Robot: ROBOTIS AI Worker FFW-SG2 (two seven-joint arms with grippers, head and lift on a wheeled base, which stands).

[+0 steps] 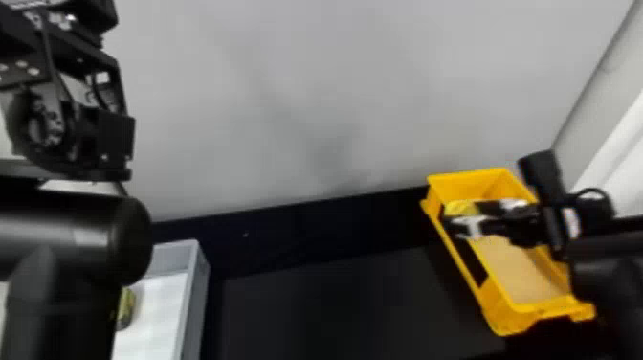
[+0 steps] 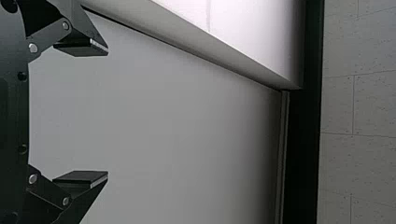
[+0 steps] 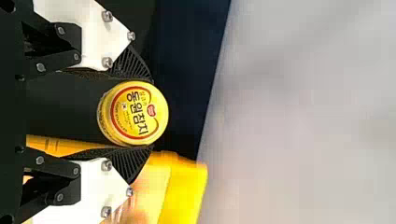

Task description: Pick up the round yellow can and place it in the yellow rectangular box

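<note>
In the head view my right gripper [image 1: 460,216] is over the far end of the yellow rectangular box [image 1: 500,302], with the round yellow can [image 1: 459,208] between its fingers. The right wrist view shows the right gripper [image 3: 148,114] shut on the round yellow can [image 3: 140,114], whose printed round face points at the camera; the yellow box [image 3: 184,191] lies beyond the lower finger. My left arm is parked at the left side of the head view, its gripper [image 1: 72,124] high up. The left gripper [image 2: 107,112] stands open and holds nothing in the left wrist view.
A grey box [image 1: 195,287] with a white bottom stands at the left on the black table [image 1: 335,297], partly behind my left arm. A small yellow-green item [image 1: 126,309] lies in it. Behind the table rises a pale grey panel [image 1: 311,95].
</note>
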